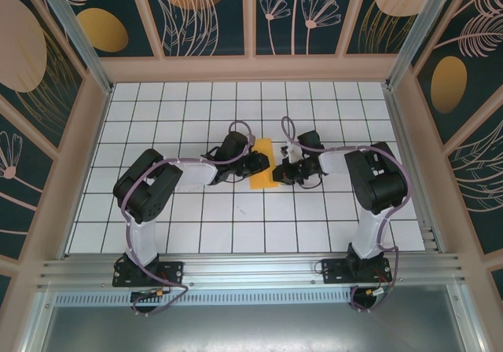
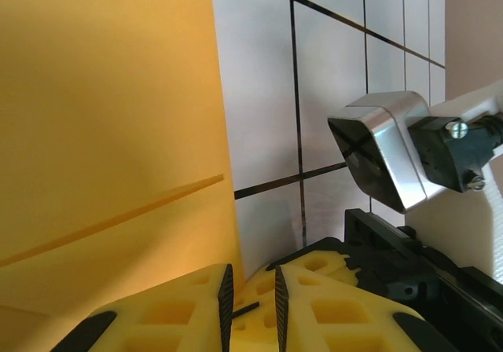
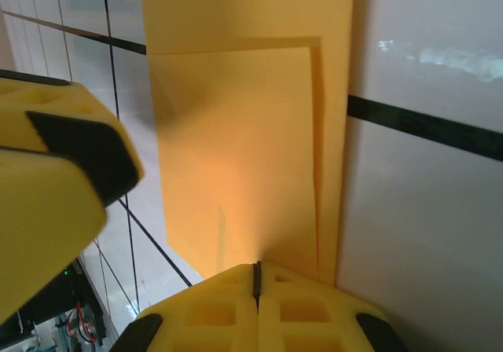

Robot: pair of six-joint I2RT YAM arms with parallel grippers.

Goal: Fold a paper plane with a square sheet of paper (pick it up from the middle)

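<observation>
All bearings come off the sheet of paper (image 1: 264, 177). It lies flat on the white tiled table (image 1: 236, 226), folded to a narrow strip, with its long axis running straight away from the arm bases.

Toward its near end, on the right side, the right gripper (image 3: 256, 277) has its jaws pressed almost together, most likely with paper between them. Its tips are down at the sheet's edge, facing a folded-over layer whose crease runs along the strip.

Just above the sheet, the left gripper (image 2: 251, 293) has its jaws a sliver apart. The right gripper's yellow fingers show in that slit, but whether a layer is pinched I cannot tell.

The two tools are close together at the sheet, so the next crease likely follows that long axis.

Watch the crowding: the right arm's silver wrist block (image 2: 385, 152) sits close beside the left fingers. Past the sheet's far end, the tiles run on to the patterned back wall (image 1: 208, 14).
</observation>
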